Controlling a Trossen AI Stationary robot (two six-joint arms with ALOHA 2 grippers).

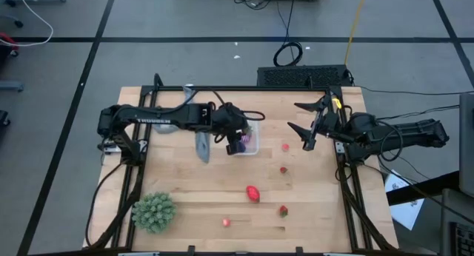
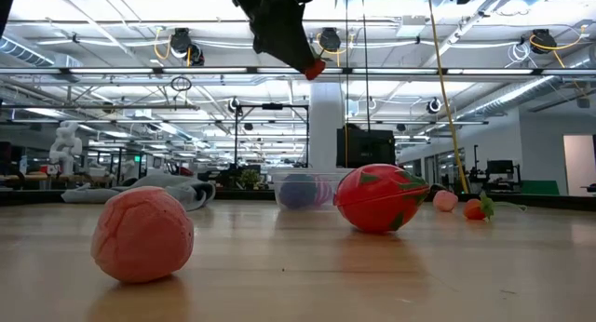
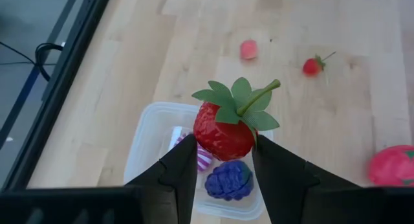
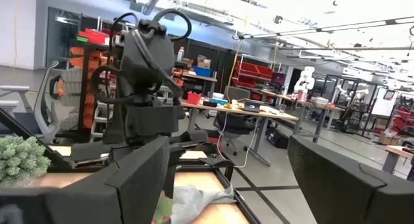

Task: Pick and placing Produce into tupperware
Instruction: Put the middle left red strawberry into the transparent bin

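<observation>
My left gripper (image 3: 223, 146) is shut on a red toy strawberry (image 3: 223, 127) with green leaves and a stem. It hangs over the clear tupperware (image 3: 143, 143), which stands on the table's far middle (image 1: 252, 141). Inside the tupperware lie a dark blue-purple fruit (image 3: 228, 180) and a pink-and-white striped piece (image 3: 203, 156). In the low view the berry (image 2: 315, 69) shows high above the tupperware (image 2: 305, 188). My right gripper (image 1: 306, 127) is open in the air at the right edge, holding nothing. My left gripper pinches the strawberry's red body (image 3: 202, 138) between its two fingers, on the two sides of the end away from the stem. The fingers slant down from the table's left. The berry is lifted clear above the tupperware, its leaves and stem pointing away from the gripper.
Loose produce lies on the table: a small pink piece (image 1: 286, 146), a small red berry (image 1: 283, 169), a larger red-pink fruit (image 1: 253, 193), another red berry (image 1: 283, 210) and a pink one (image 1: 226, 222). A grey cloth (image 1: 202, 146) lies left of the tupperware. A green spiky ball (image 1: 154, 211) sits near left.
</observation>
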